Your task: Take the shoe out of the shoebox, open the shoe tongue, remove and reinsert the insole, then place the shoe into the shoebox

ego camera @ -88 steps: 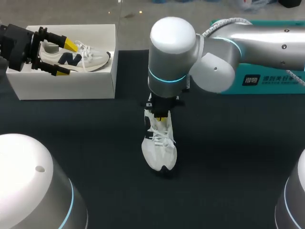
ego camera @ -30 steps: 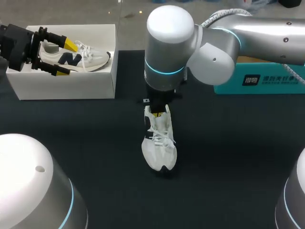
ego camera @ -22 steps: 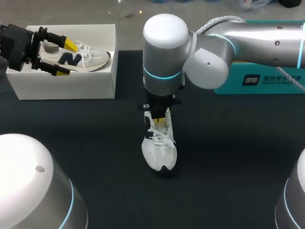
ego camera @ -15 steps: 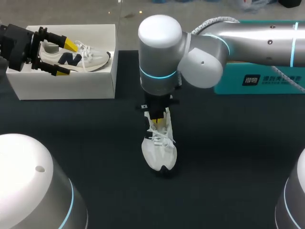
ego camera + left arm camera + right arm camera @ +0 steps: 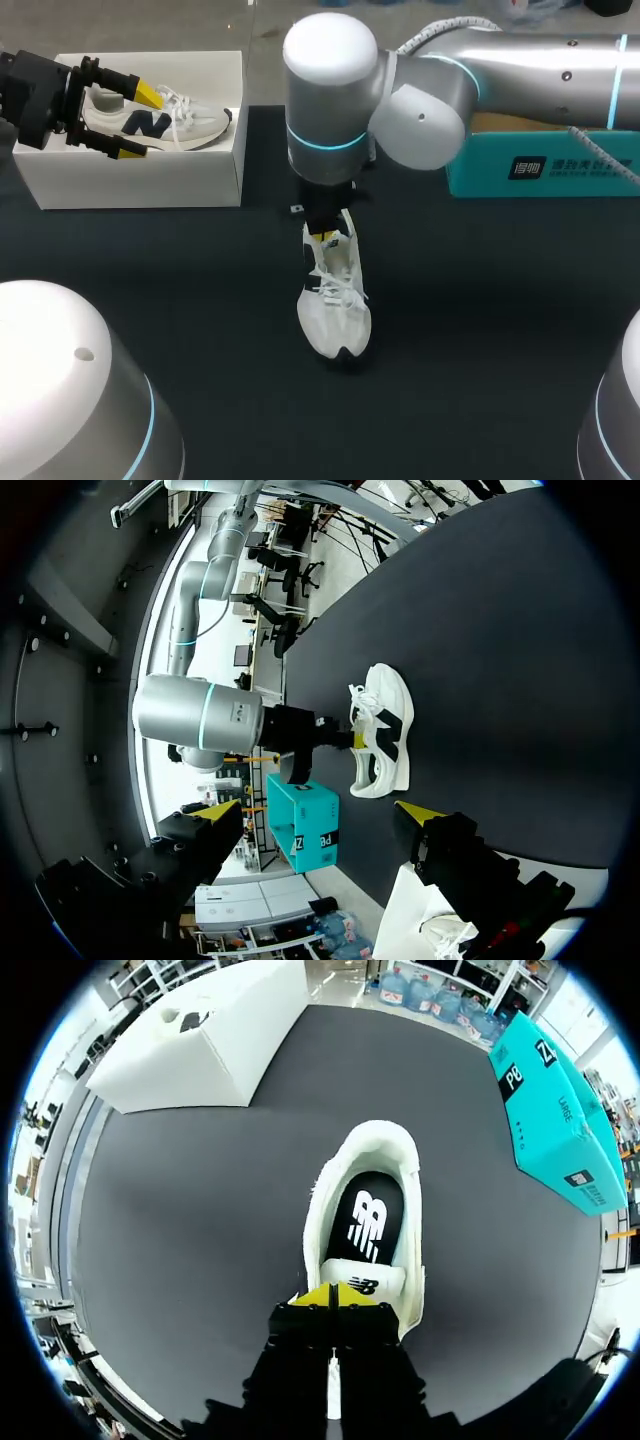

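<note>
Black table point(image 5: 500, 330), shoe point(image 5: 335, 300), shoebox point(image 5: 140, 178), teal box point(image 5: 545, 165)

The shoe point(image 5: 335, 300) on the black tabletop point(image 5: 480, 330) is white with white laces and black patches at toe and sides, and its black insole point(image 5: 366, 1218) bears a white logo. The shoebox point(image 5: 140, 175) is plain white, the second shoe point(image 5: 185, 125) off-white with a navy mark, the far box point(image 5: 540, 165) teal with a black label. The left hand point(image 5: 138, 122) and right hand point(image 5: 326, 236) are black with yellow tips, the right arm point(image 5: 540, 65) silver with a cyan ring.

Teal box point(image 5: 560, 170) lying flat at back right of black table point(image 5: 480, 330), white print on side.
</note>
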`<state>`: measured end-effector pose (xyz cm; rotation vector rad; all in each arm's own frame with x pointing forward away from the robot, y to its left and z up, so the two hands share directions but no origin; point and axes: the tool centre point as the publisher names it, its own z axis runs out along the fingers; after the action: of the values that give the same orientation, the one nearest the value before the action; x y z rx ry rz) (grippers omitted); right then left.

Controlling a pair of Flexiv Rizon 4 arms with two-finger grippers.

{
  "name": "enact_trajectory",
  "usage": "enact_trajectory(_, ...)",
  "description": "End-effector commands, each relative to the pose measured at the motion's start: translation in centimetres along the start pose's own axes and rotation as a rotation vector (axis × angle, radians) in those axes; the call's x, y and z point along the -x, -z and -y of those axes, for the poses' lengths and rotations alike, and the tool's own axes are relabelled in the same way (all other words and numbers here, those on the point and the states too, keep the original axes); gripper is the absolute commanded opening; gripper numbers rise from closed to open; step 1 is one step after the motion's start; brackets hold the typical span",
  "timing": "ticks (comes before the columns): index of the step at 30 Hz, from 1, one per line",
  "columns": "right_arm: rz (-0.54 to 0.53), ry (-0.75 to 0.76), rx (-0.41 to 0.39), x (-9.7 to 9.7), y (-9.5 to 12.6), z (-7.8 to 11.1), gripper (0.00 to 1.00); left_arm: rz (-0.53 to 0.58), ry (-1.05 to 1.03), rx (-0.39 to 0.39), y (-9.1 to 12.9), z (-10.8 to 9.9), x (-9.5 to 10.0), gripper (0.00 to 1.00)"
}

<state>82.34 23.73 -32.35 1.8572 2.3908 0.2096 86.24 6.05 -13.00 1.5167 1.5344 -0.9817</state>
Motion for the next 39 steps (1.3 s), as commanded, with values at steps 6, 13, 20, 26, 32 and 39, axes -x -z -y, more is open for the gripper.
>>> enact_trajectory(6, -0.131, 0.264, 0.071, 1.4, 3.0, 0.9, 0.00, -0.004, 0.000, 0.000, 0.0, 0.0, 0.1, 1.00)
enact_trajectory(13, -0.131, 0.264, 0.071, 1.4, 3.0, 0.9, 0.00, -0.004, 0.000, 0.000, 0.0, 0.0, 0.1, 1.00)
enact_trajectory(20, -0.179, 0.618, 0.229, 2.1, 3.5, -0.4, 0.00, -0.004, 0.000, 0.000, 0.0, 0.0, 0.1, 1.00)
enact_trajectory(26, -0.166, 1.024, 0.273, 4.7, 4.3, -3.9, 0.00, -0.004, 0.000, 0.000, 0.0, 0.0, 0.1, 1.00)
enact_trajectory(32, -0.138, 1.293, 0.183, 5.4, 2.9, -6.1, 0.00, -0.004, 0.000, 0.000, 0.0, 0.0, 0.1, 1.00)
enact_trajectory(39, -0.124, 1.390, 0.130, 5.0, 0.4, -7.7, 0.89, -0.004, 0.000, 0.000, 0.0, 0.0, 0.1, 1.00)
